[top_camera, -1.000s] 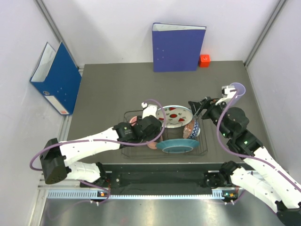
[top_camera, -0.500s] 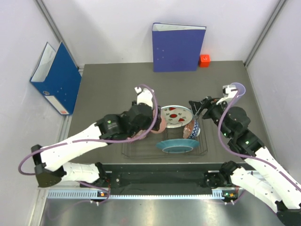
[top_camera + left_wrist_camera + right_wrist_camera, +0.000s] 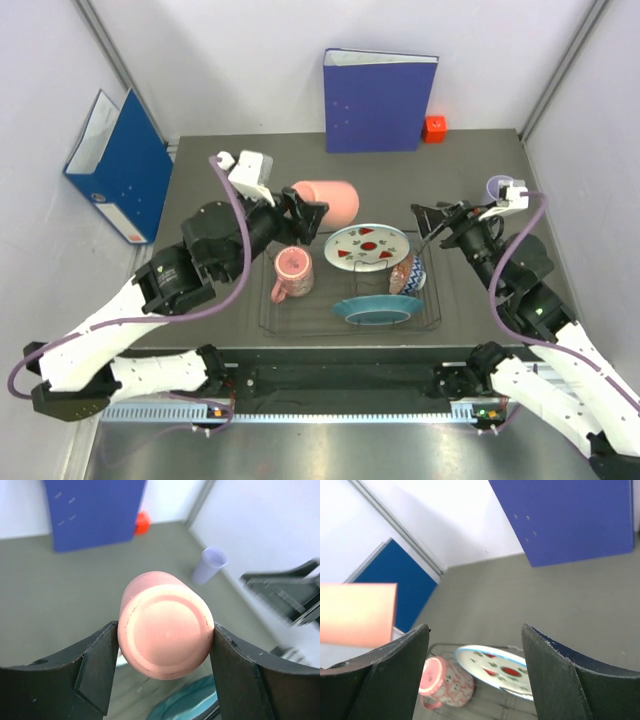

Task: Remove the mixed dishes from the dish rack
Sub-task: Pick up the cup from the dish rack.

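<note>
On my screen the grey bench (image 3: 220, 180) carries the dark wire dish rack (image 3: 268, 318) at its near edge, between my two arms. One blue binder (image 3: 378, 100) stands upright against the wall behind the dish rack; a second blue binder (image 3: 120, 165) leans open well to the left of it.

My left fingers (image 3: 303, 213) are clamped on a pink cup (image 3: 332, 200), gripping its base from both sides. It is held on its side in the air above the bench, just behind the dish rack's back-left corner. My right fingers (image 3: 428, 224) are spread wide with nothing between them, hovering over the dish rack's back-right corner.

In the dish rack, the white plate with red watermelon marks (image 3: 366, 246) leans tilted near the middle at the back. The teal plate (image 3: 378, 310) sits at the front edge. A second pink cup (image 3: 292, 270) stands in the left part, and the red-and-blue patterned bowl (image 3: 410, 272) rests at the right end, touching the watermelon plate.

The lavender cup (image 3: 210, 565) stands upright on the bench, outside the dish rack to its right. A red cube (image 3: 434, 128) sits on the bench far behind the dish rack.
</note>
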Robot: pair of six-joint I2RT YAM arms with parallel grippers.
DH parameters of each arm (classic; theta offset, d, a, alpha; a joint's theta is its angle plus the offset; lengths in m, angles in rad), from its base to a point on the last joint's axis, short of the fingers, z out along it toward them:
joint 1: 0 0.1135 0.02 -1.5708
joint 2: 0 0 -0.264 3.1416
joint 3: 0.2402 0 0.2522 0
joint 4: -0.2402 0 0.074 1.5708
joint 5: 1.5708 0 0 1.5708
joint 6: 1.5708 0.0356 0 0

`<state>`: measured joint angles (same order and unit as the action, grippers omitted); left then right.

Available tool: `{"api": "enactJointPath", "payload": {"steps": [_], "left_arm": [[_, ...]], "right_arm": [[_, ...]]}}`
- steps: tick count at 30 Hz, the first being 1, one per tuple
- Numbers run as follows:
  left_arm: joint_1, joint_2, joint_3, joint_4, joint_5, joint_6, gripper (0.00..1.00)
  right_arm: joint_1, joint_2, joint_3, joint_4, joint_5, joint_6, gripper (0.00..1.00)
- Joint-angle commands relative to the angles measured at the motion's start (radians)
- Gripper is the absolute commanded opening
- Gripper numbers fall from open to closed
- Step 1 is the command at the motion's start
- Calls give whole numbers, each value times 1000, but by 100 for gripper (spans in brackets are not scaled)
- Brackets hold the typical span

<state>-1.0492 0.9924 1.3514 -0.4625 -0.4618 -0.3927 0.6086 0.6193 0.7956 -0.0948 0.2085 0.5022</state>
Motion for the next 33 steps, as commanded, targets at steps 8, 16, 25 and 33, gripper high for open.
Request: {"api": "enactJointPath", "payload": {"steps": [8, 16, 25, 33], "left_arm": [[409, 132, -116, 704, 868, -356, 0], [446, 337, -113, 1091, 1134, -613, 0], [446, 408, -109, 1153, 1167, -661, 0], [448, 411, -120, 1102, 1160, -638, 7]], "right_arm": [[10, -64, -10, 193, -192, 39, 76], [10, -32, -6, 260, -279, 39, 75], [8, 60, 31, 348, -304, -5, 73], [10, 115, 40, 392, -295, -1, 12]]}}
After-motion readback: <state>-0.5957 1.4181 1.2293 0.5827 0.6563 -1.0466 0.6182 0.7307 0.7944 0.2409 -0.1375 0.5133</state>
